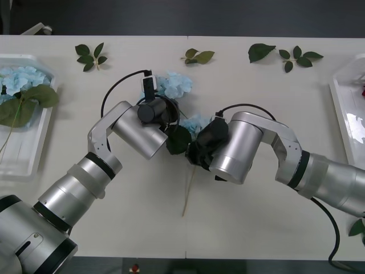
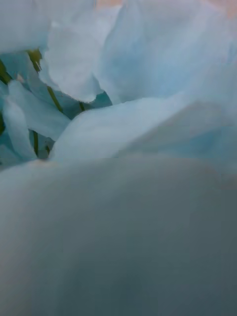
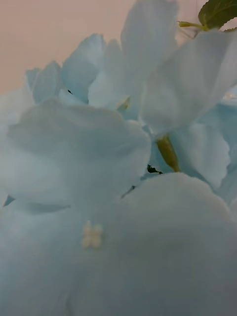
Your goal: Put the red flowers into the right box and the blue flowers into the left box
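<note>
I see the surface [image 1: 239,228] stretching wide, with the left box [image 1: 28,160] at nine o'clock already holding blue flowers [image 1: 20,80], and the right box [image 1: 345,114] at three o'clock showing a scrap of red at its edge. Two more blue blooms lie near the centre: one at about twelve o'clock [image 1: 174,85], the other [image 1: 197,123] just below it, between my two arms.

Both wrists crowd onto that pair. The left claw [image 1: 162,108] sits at the upper bloom, the right claw [image 1: 197,149] at the lower one. Petals press right against both wrist cameras, so I cannot tell whether either claw is clenched or released.

My worry is the tangle. The blooms lie close together, with dark leaves [image 1: 178,140] and a thin stem [image 1: 188,197] trailing toward six o'clock; lifting one could drag the other. With both arms so near, they could knock together. Grabbing only soft petals, I think, risks a slip on the way to the left box.
</note>
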Robot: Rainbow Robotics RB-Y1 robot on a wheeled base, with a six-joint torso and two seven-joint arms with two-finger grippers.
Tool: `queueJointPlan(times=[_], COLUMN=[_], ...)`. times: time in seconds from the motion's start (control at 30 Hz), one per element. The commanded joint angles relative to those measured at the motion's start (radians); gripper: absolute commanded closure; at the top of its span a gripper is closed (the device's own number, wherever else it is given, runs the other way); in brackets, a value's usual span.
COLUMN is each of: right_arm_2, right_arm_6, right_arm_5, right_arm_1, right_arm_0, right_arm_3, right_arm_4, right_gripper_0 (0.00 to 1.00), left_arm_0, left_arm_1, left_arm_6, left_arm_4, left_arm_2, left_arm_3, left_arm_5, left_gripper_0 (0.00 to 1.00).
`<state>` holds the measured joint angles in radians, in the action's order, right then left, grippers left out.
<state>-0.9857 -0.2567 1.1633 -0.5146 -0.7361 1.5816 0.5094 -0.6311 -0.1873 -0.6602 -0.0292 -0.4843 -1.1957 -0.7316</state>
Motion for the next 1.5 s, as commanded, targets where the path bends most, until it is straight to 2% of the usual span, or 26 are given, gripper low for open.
queueJointPlan(times=[0.03, 0.23, 0.33, 0.37, 0.4, 0.43, 0.47, 0.63, 0.7, 0.73, 0.77, 0.83, 1.07, 1.33, 1.5], right_arm_2=[-0.013, -0.018, -0.018, -0.018, -0.018, -0.019, -0.019, -0.022, -0.022, -0.022, -0.022, -0.022, 0.005, 0.170, 0.280], right_arm_6=[0.017, 0.017, 0.017, 0.017, 0.017, 0.016, 0.017, 0.017, 0.017, 0.017, 0.017, 0.016, -0.006, -0.220, -0.342], right_arm_5=[-0.002, -0.002, -0.002, -0.002, -0.002, -0.002, -0.002, -0.002, -0.004, -0.004, -0.004, -0.007, -0.076, -0.079, -0.085], right_arm_1=[0.030, 0.041, 0.042, 0.042, 0.042, 0.042, 0.042, 0.042, 0.042, 0.042, 0.042, 0.041, -0.041, -0.219, -0.323], right_arm_0=[-0.043, -0.052, -0.052, -0.052, -0.051, -0.052, -0.052, -0.052, -0.052, -0.052, -0.052, -0.051, -0.046, 0.003, 0.055], right_arm_3=[-0.019, -0.038, -0.038, -0.038, -0.038, -0.038, -0.038, -0.038, -0.038, -0.038, -0.038, -0.038, 0.012, 0.166, 0.259], right_arm_4=[-0.006, -0.009, -0.011, -0.011, -0.011, -0.011, -0.011, -0.020, -0.020, -0.020, -0.023, -0.022, 0.035, 0.262, 0.385], right_gripper_0=[0.00, 0.02, 0.46, 0.65, 0.75, 0.93, 1.00, 1.00, 1.00, 1.00, 1.00, 1.00, 1.00, 1.00, 1.00], left_arm_0=[-0.035, -0.033, -0.021, -0.013, -0.007, 0.005, 0.014, 0.063, 0.068, 0.071, 0.071, 0.071, 0.070, 0.013, 0.004], left_arm_1=[-0.009, -0.087, -0.127, -0.141, -0.147, -0.161, -0.169, -0.189, -0.189, -0.187, -0.185, -0.185, -0.159, -0.052, -0.044], left_arm_6=[0.002, -0.009, -0.012, -0.015, -0.016, -0.022, -0.027, -0.101, -0.119, -0.119, -0.122, -0.125, -0.134, -0.133, -0.142], left_arm_4=[0.054, 0.189, 0.249, 0.270, 0.282, 0.304, 0.321, 0.362, 0.348, 0.344, 0.344, 0.336, 0.311, 0.207, 0.222], left_arm_2=[0.003, 0.004, 0.010, 0.023, 0.030, 0.044, 0.056, 0.108, 0.108, 0.108, 0.108, 0.108, 0.107, 0.108, 0.107], left_arm_3=[-0.048, -0.266, -0.386, -0.433, -0.455, -0.496, -0.522, -0.607, -0.605, -0.604, -0.602, -0.601, -0.532, -0.344, -0.328], left_arm_5=[-0.003, -0.247, -0.362, -0.402, -0.419, -0.450, -0.469, -0.520, -0.515, -0.511, -0.508, -0.508, -0.437, -0.304, -0.288], left_gripper_0=[1.00, 1.00, 1.00, 1.00, 1.00, 1.00, 1.00, 1.00, 0.63, 0.31, 0.13, 0.01, 0.00, 0.00, 0.00])
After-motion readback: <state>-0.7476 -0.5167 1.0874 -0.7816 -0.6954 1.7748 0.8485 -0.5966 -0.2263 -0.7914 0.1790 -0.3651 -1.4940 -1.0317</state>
